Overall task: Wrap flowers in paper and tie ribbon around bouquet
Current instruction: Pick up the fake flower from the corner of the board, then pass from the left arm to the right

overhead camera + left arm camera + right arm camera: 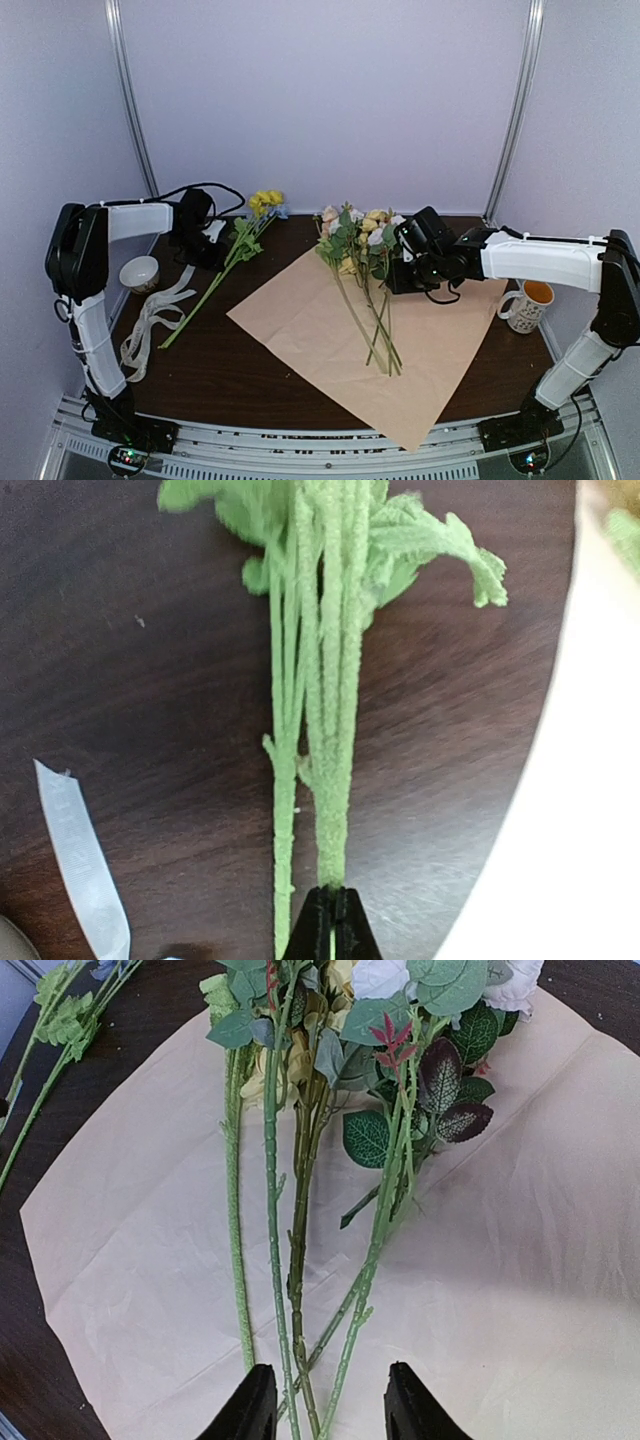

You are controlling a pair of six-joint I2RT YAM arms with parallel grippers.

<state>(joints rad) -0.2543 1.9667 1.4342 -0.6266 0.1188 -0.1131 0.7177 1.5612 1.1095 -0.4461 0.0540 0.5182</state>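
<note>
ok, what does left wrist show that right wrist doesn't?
Left wrist only: the left gripper shut on a loose stem, and a ribbon end on the table. Right wrist only: the right gripper open over the flower bunch lying on the paper. Both: that loose stem, the paper and the dark table.

Lilac walls point(320, 90) with two grey metal rails point(130, 90) stood beyond the left tool point(331, 915) and right tool point(325, 1405), a dark wooden bench point(250, 380) beneath both.
</note>
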